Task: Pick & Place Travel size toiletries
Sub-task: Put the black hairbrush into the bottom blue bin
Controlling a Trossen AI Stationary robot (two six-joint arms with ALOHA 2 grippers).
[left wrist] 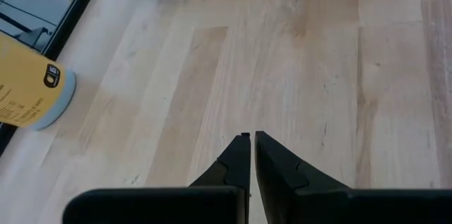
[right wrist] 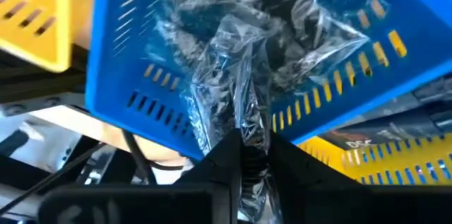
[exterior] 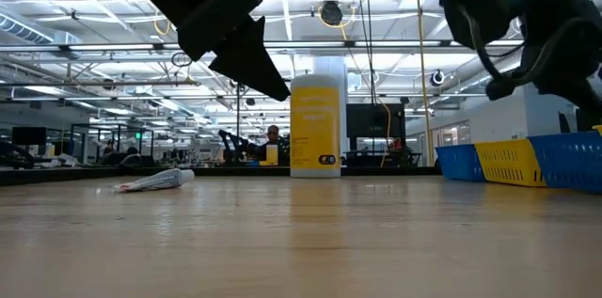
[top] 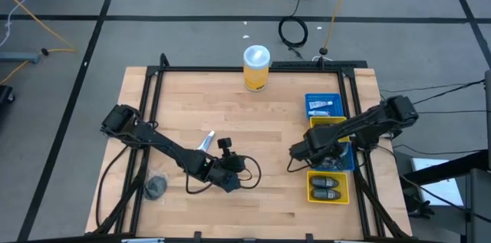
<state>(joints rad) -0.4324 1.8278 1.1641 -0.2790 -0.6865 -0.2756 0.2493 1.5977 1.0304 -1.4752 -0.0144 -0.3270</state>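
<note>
A white-silver tube [top: 205, 142] lies on its side on the table; it also shows in the low view [exterior: 155, 181]. A round grey bundle in clear plastic sits near the front left. My left gripper [left wrist: 250, 139] is shut and empty above bare wood near the table's middle [top: 230, 178]. My right gripper [right wrist: 244, 143] is over the bins at the right [top: 326, 149], part open around a crumpled clear plastic bag [right wrist: 247, 47] that lies in a blue bin [right wrist: 134, 90]. Dark oblong pieces lie in a yellow bin [top: 327, 188], and tubes lie in the far blue bin [top: 322, 105]. My right gripper has a bunched, crinkled part of the clear bag [right wrist: 244, 114] between its two fingers, several layers gathered together. The rest of the bag spreads beyond the fingertips into the blue bin [right wrist: 282, 12]. What the bag holds cannot be told.
A tall yellow canister with a white lid [top: 257, 67] stands at the table's far edge, also in the low view [exterior: 315, 127]. Blue and yellow bins [exterior: 527, 162] line the right side. A black frame [top: 153, 82] borders the table. Bare wood lies between the arms.
</note>
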